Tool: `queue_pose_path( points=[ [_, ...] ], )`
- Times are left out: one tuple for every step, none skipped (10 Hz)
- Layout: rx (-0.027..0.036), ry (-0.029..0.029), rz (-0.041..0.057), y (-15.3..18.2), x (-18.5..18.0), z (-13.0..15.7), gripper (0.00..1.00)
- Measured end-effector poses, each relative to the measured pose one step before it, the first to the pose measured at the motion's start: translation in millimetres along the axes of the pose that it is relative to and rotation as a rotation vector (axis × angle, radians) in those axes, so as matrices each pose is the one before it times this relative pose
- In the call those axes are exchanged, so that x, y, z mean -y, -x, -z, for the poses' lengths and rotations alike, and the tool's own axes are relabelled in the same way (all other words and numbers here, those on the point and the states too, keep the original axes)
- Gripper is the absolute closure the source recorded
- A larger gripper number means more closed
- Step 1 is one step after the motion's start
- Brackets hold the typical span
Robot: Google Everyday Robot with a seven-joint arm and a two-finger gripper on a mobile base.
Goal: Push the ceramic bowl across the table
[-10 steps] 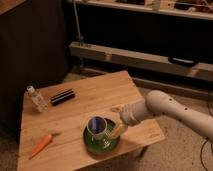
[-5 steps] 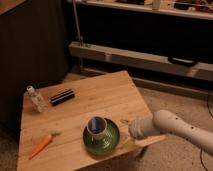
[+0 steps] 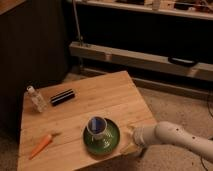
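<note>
The small square light-wood plank tabletop is seen with the shallow, glossy dark-green ceramic bowl set near its front edge. A small white cup with blue inside is carried in it. The claw is held just beside the bowl's right rim; it is spread. A low, steady, centred push is advised, so that the cup is not tipped.

The ceramic bowl (cup inside it) sits by the front edge of the table, gripper just right of it, carrot off left.
</note>
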Motion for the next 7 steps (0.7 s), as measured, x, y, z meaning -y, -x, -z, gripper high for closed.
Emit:
queue_pose_path(
  points=[
    [0.00976,-0.00295,-0.00123,0.08,-1.30,-1.37,0.21],
    [0.01239,0.00098,-0.00185,1.31,-1.88,-2.80,0.21],
    [0.01022,0.00404,-0.00231,1.82,-1.85,-3.42,0.21],
    [0.00756,0.00230,-0.00026,2.93,-0.49,-2.61,0.21],
    [0.00506,0.00438,0.00137,3.03,-0.17,-2.79,0.21],
    [0.00551,0.00956,0.00584,7.73,-0.06,-6.42,0.21],
    [0.00504,0.00766,0.00352,6.10,0.36,-4.65,0.21]
  ],
)
